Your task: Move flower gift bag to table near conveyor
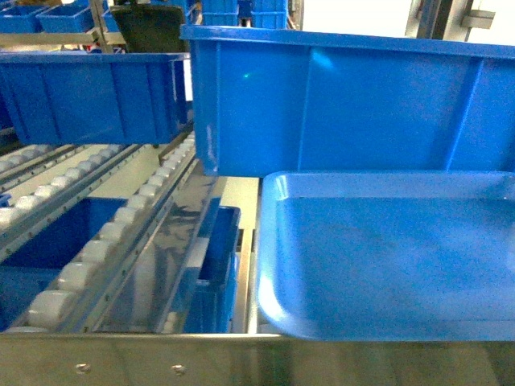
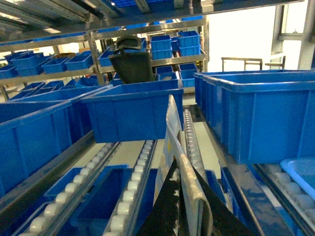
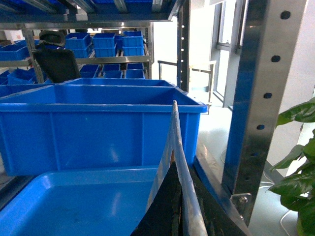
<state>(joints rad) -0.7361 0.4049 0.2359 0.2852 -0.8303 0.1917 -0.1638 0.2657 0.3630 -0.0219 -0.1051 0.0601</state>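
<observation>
No gift bag to be found in any of the three views, and no table either. Only the conveyor [image 1: 88, 265], with its sloping roller tracks, blue bins parked on it, and a shallow tray [image 1: 386, 257] close in front.

Both hands are shut. Of the left gripper [image 2: 179, 162], just one pale blade seen edge-on, rising over the rollers. Of the right gripper [image 3: 177, 162], the same sort of blade, in front of the tray and the big bin [image 3: 98, 123]. Nothing visibly clamped in either (neither shows in the head view).

Likely troubles from here:

- Searching blind. With the bag out of sight, easy to settle on the wrong thing, such as the dark shape [image 2: 130, 64] sitting behind a far bin, too unclear to name.
- Snagging. Both arms apparently held out in front of the rack, so turning or driving off without pulling them back risks knocking a bin wall or the steel upright [image 3: 261, 98] on the right.
- Wrong drop-off. Tempting to treat the tray as the goal, being flat and near the rollers. Not the table.
</observation>
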